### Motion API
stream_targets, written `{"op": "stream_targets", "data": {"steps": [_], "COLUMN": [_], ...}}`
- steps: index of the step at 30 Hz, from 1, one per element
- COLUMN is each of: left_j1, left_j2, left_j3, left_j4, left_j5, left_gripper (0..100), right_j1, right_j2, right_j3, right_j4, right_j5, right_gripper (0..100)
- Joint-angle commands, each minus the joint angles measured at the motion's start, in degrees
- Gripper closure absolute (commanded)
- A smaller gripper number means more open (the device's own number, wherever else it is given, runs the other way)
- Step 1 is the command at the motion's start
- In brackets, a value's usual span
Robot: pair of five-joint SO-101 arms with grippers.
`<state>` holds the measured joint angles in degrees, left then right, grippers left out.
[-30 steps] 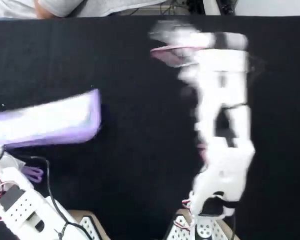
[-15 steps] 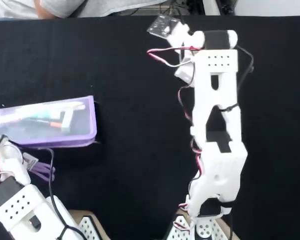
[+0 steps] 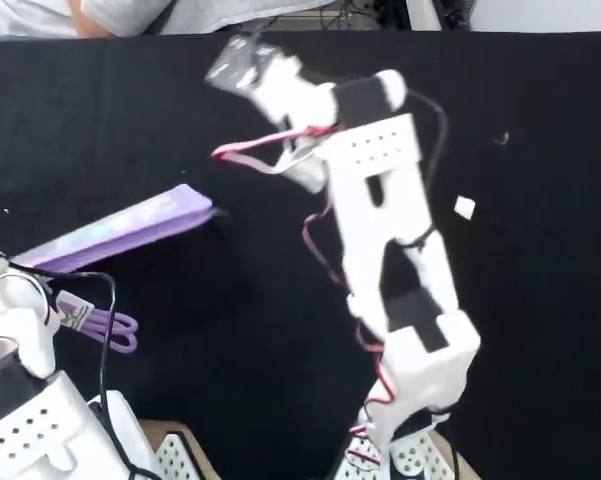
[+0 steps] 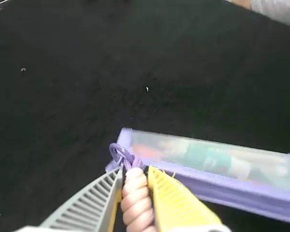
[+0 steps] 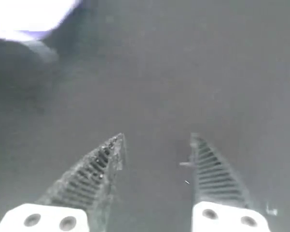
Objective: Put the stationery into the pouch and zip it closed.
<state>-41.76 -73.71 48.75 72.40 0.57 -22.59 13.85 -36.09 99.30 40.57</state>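
Observation:
The purple see-through pouch stands tilted up on its long edge at the left of the black table, with pens showing inside it. At the pouch's end, my left gripper is shut on the purple zip pull ring. My left arm is at the front left, and a purple strap loop lies beside it. My right gripper hangs open over bare table at the far middle, behind the pouch and apart from it.
A small white piece, perhaps an eraser, lies on the right half of the table. A person's sleeve is beyond the far edge. Free room lies in the middle and on the right.
The pouch has tipped from lying flat up onto its edge and swung at an angle. The right arm has swung left along the far side, uncovering the small white piece.

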Motion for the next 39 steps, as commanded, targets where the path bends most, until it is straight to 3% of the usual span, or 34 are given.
{"op": "stream_targets", "data": {"steps": [1,18,39], "left_j1": [0.66,0.66,0.75], "left_j2": [-0.88,-0.88,-0.88], "left_j3": [-6.11,-6.55,-3.47], "left_j4": [2.64,3.16,5.19], "left_j5": [0.7,4.31,8.79], "left_gripper": [97,97,97], "right_j1": [-6.24,-22.24,-34.73], "right_j2": [-6.64,-7.78,-2.15], "right_j3": [1.89,13.23,21.05], "right_j4": [1.49,-15.82,-33.41], "right_j5": [-0.44,-2.02,-2.02], "right_gripper": [75.5,75.5,75.5]}}
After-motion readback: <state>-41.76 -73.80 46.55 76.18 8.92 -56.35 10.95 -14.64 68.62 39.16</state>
